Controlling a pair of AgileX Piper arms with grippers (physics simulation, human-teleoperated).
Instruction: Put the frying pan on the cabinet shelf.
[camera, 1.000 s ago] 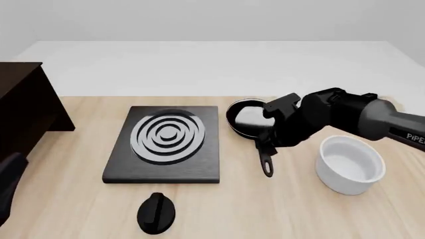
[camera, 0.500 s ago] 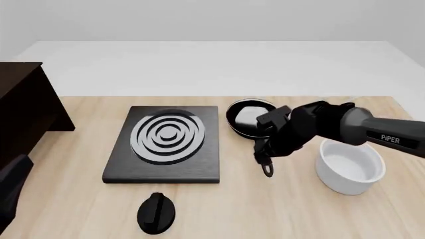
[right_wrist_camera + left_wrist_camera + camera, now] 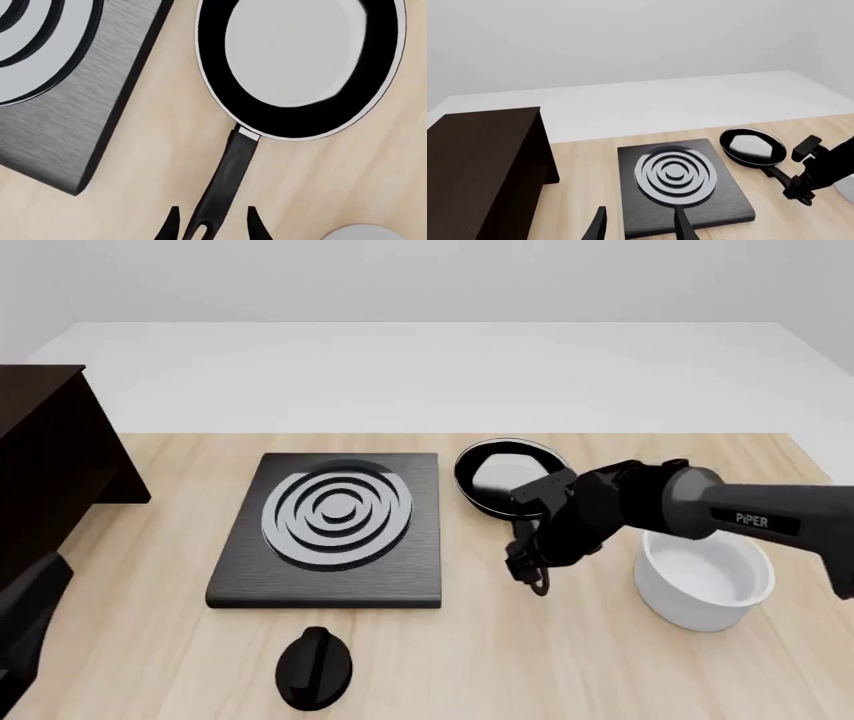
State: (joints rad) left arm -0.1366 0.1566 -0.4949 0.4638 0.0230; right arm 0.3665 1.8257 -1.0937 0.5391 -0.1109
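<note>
Task barely begun, by my read. Frying pan [image 3: 499, 478] sits flat on the table [image 3: 160, 640], just right of the hob [image 3: 334, 530], near the far side of the wood; handle runs back toward the arms' side. Nothing lifted yet.

Right gripper [image 3: 210, 225] is low over the handle's end. In the right wrist view the two fingertips stand one each side of the handle w/ a sliver of wood showing between each tip and the handle, so jaws parted, straddling, not closed on it yet. Front view hides the contact behind the arm's bulk.

Left gripper [image 3: 637, 227] hangs back at the near left of the table. Tips well apart in its own wrist view, jaws open, holding nothing.

Cabinet [image 3: 484, 170] stands at the table's far left, well apart from the pan, hob between them. Only its dark top and side show; I can't see the shelf board from any view here.

Left to do, as I judge it: close on handle, lift, carry left across the hob, set down on the shelf. So prob. all the real work remains.

White bowl [image 3: 701, 580] just right of the gripper arm; could get nudged on the lift. Black knob-like thing [image 3: 314, 665] near front edge.

Writing: "PiPER" in white on the right arm's forearm [image 3: 754, 521]. No other labels readable.
</note>
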